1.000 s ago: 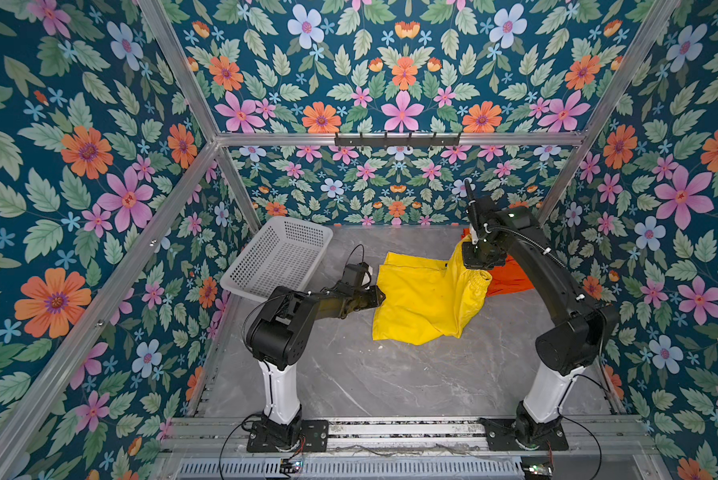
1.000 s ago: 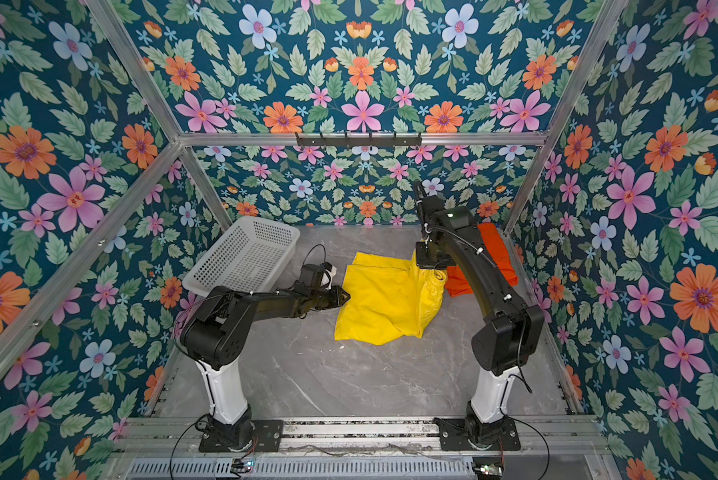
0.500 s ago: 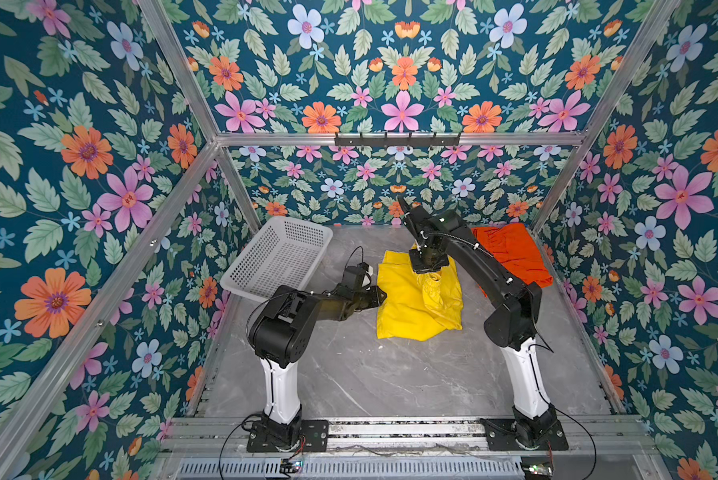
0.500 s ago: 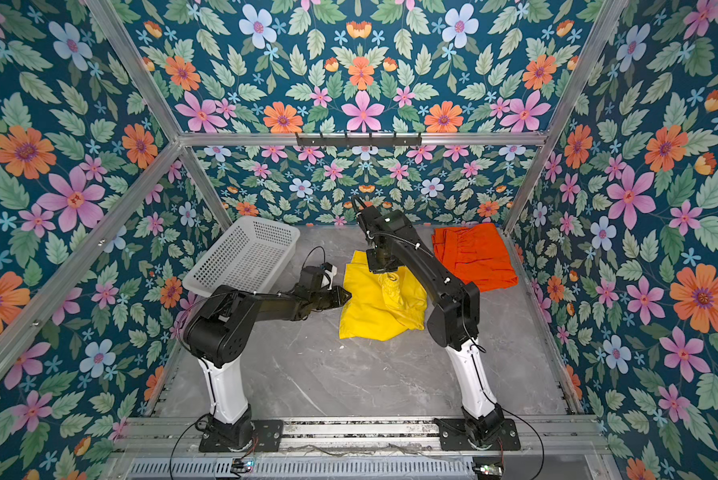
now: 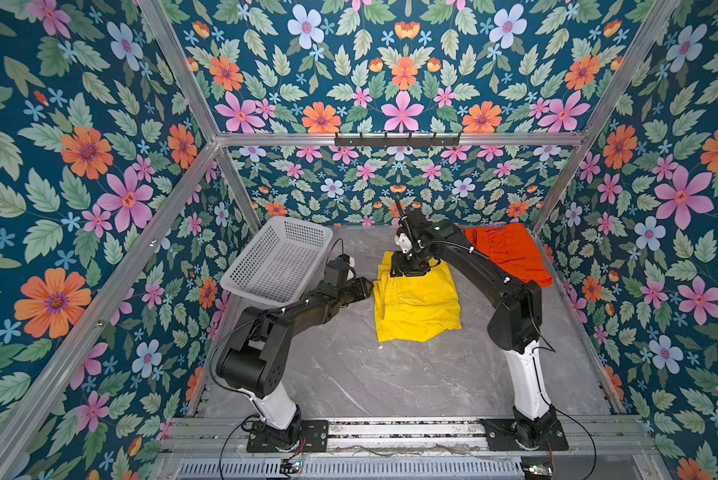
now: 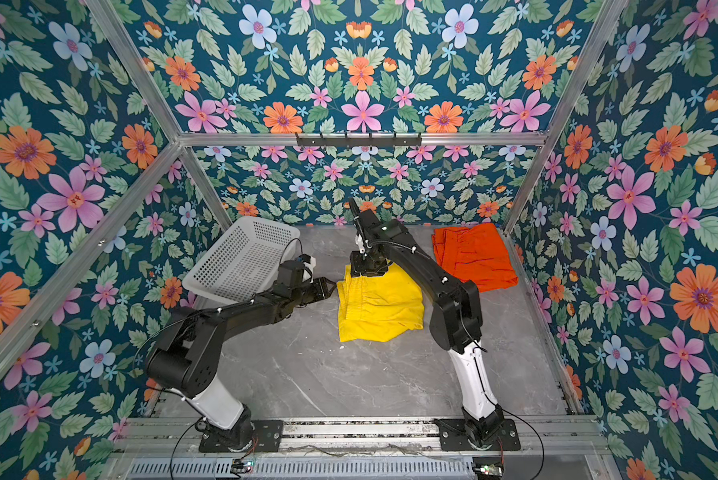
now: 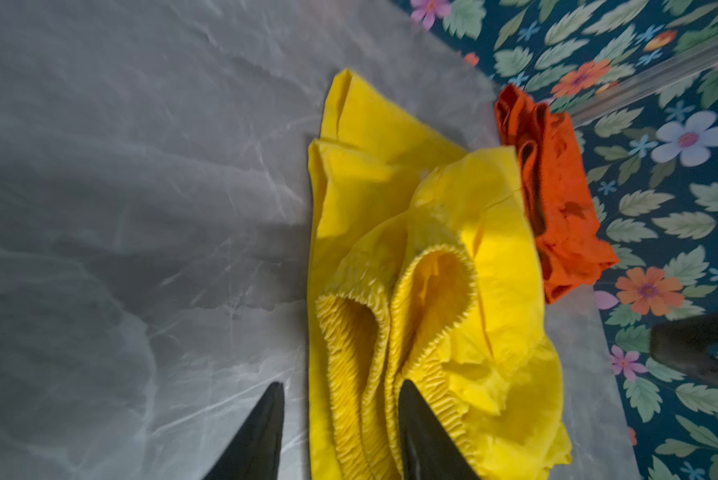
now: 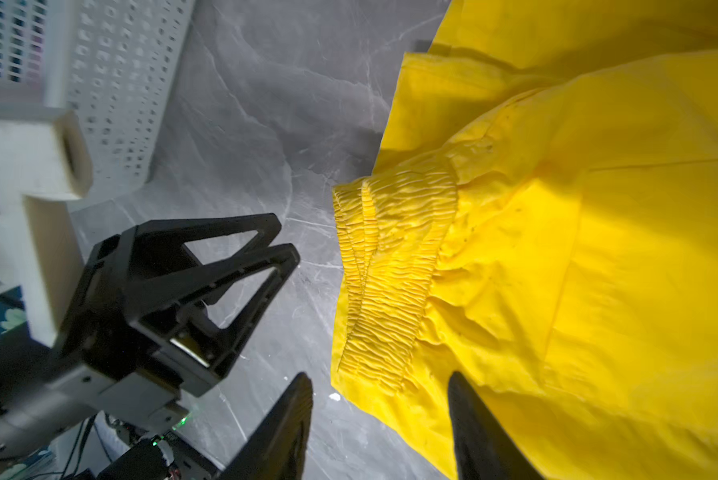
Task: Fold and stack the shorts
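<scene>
Shorts, count: two pairs, one yellow and one orange.
Yellow shorts point(image 5: 416, 305): folded to a rough rectangle, flat on the middle of the grey table point(image 5: 370, 374), with the gathered waistband along the edge that faces the left arm.
Orange shorts point(image 5: 509, 255): lying in the far right corner, apart from the yellow pair and not stacked with it.
Grippers, count: two.
Left gripper point(image 7: 340, 384): jaws parted and gripping nothing; in the right wrist view its tips stop just short of the yellow waistband.
Right gripper point(image 8: 380, 374): jaws parted, straddling the waistband end of the yellow pair with no cloth pinched; I cannot tell whether the tips touch the fabric.
Left arm: stretched low over the table, pointing sideways at the yellow waistband.
Right arm: elbow raised, reaching across the middle, wrist turned down over the yellow pair's far end.
Basket point(image 5: 274, 266): one, white, perforated, tilted against the far left wall.
</scene>
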`<state>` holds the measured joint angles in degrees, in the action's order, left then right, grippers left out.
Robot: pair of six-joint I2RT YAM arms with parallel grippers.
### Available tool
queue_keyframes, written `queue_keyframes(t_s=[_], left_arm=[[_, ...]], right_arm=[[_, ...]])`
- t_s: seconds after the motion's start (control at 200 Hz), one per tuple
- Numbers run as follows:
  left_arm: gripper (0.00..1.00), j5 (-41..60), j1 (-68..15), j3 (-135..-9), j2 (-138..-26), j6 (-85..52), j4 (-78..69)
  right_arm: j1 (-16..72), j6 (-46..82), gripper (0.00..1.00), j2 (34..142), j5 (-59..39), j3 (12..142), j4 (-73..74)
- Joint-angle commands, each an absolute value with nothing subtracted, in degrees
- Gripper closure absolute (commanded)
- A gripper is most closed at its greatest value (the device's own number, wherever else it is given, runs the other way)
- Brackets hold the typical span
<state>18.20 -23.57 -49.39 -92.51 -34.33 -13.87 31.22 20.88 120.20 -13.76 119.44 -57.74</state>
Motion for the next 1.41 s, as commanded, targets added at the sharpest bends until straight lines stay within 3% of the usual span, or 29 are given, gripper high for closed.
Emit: queue_keyframes(t_s=[0.0,0.3,0.475,0.66,0.78,0.92,1.27,1.4], left_arm=[[0.51,18.9,-23.7,-49.0,-89.8,-34.6,-12.5],[0.54,27.0,-28.1,-52.7,-96.6,-36.1,-16.1],[0.58,25.2,-28.4,-53.7,-101.9,-35.4,-15.2],[0.59,24.4,-28.4,-55.4,-106.8,-34.5,-12.6],[0.46,23.4,-28.4,-55.2,-105.3,-35.4,-11.0],[0.36,21.0,-28.4,-54.9,-101.2,-37.9,-8.1],[0.3,18.2,-28.7,-54.9,-103.3,-42.0,-6.3],[0.27,18.7,-28.9,-55.1,-105.5,-43.3,-7.8]], right_arm=[[27.1,21.6,0.45,115.1,-16.4,111.1,-51.2],[12.6,21.5,0.3,105.3,-23.5,87.3,-38.5],[7.6,19.4,0.28,110.0,-29.3,84.3,-35.2],[5.0,16.0,0.28,115.8,-29.1,85.1,-34.3],[4.1,14.6,0.28,118.1,-30.7,85.6,-33.2],[4.1,13.7,0.28,119.9,-34.3,85.8,-33.4],[6.1,12.0,0.31,123.9,-40.7,86.8,-33.3],[6.4,12.6,0.39,124.2,-41.0,86.7,-32.5]])
